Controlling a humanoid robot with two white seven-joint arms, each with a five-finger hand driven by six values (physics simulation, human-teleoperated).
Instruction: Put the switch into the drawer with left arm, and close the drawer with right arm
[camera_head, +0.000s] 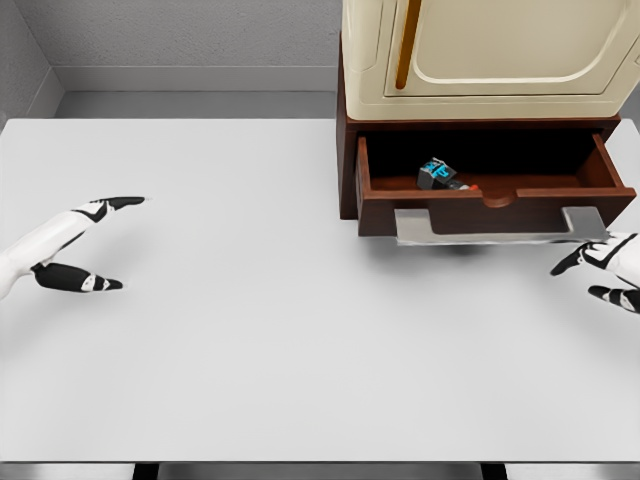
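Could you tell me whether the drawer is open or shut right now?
Open: the drawer is pulled out from the cabinet, with the switch visible inside.

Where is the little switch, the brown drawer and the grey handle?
small black and blue switch (438, 175), head view, its body
open brown wooden drawer (440, 211), head view, front panel
flat grey metal handle (487, 231), head view, middle bar

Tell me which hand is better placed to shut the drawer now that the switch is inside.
Right. The right hand sits open just below the handle's right end on the open drawer. The left hand is open at the far left of the table. The switch lies inside.
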